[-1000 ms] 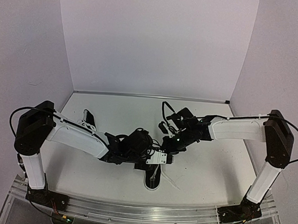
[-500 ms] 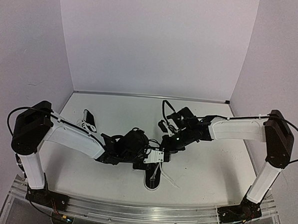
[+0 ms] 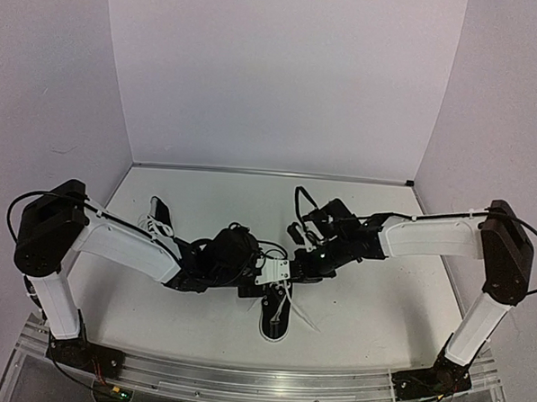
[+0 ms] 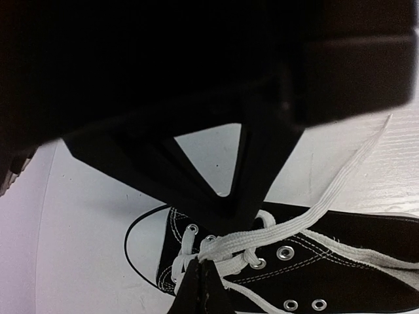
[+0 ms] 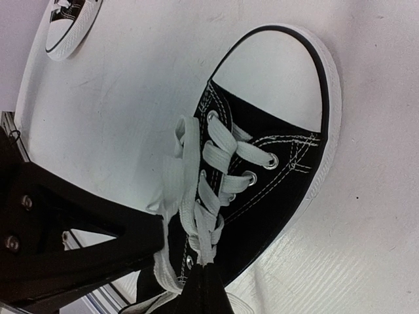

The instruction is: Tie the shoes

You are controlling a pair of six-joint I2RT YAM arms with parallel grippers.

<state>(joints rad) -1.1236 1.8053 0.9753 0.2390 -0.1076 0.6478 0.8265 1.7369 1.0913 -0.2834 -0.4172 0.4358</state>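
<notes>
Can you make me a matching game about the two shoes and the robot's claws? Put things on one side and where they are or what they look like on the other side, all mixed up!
Things:
1. near shoe
2. far shoe
3. toe cap of the near shoe
4. left claw

Matches:
A. plain white
B. pinched shut on a white lace
C. lying on the left side of the table, no claw on it
D. in the middle, below the right claw

Pairs: 1-D, 2-C, 3-A, 4-B
</notes>
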